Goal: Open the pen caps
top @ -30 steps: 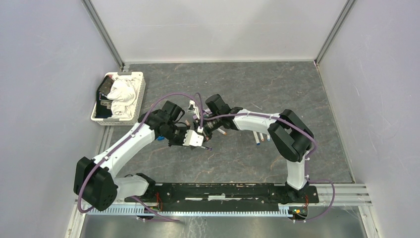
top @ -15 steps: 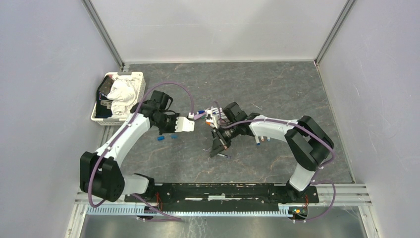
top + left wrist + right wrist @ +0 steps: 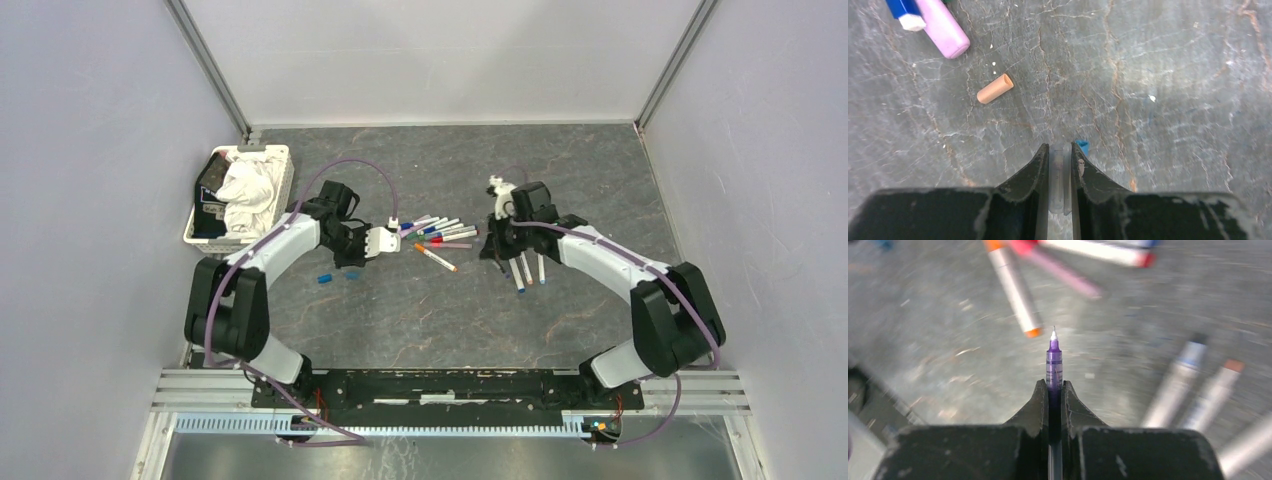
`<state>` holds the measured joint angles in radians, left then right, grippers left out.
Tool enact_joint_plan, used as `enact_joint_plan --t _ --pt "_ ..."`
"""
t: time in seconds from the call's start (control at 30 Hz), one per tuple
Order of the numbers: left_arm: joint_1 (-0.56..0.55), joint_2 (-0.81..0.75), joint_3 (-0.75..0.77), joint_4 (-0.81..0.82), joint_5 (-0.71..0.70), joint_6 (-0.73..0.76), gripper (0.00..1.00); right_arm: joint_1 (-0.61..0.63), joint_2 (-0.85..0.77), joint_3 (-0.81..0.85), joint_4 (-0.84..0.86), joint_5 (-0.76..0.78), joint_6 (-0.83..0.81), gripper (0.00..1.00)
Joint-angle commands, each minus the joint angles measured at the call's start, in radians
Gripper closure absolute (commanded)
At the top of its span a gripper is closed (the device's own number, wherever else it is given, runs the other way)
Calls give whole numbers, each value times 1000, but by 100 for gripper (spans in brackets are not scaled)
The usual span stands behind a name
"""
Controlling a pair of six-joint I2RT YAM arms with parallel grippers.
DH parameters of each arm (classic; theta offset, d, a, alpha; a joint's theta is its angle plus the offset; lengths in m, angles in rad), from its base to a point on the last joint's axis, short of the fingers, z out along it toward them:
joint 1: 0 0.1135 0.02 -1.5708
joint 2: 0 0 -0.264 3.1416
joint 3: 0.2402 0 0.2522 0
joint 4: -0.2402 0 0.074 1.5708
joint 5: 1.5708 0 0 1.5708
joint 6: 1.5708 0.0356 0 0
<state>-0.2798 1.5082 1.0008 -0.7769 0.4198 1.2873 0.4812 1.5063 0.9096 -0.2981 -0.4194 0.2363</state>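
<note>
A robotics test cell in a laboratory is indicated: two robot arms point(image 3: 288, 240) are bolted to a black base rail point(image 3: 450, 385), the dark stone-patterned table point(image 3: 400, 320) is enclosed by plain grey panels point(image 3: 90, 150) framed in aluminium posts point(image 3: 208, 65), and purple cables point(image 3: 350, 161) are routed along the arms

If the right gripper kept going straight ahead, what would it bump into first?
Likely the orange-ended pen: the purple pen in the right gripper aims just beside its orange end, with a pink pen farther on. The view is blurry and depth unclear, so the table could come first.
</note>
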Motion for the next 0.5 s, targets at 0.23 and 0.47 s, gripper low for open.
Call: enact_joint_plan --t 0.23,0.47 --pt "16 137 -17 142 24 -150 74 -93 -42 -66 62 627 84 100" --pt "16 173 -33 146 21 -152 70 -114 47 -46 103 714 57 100"
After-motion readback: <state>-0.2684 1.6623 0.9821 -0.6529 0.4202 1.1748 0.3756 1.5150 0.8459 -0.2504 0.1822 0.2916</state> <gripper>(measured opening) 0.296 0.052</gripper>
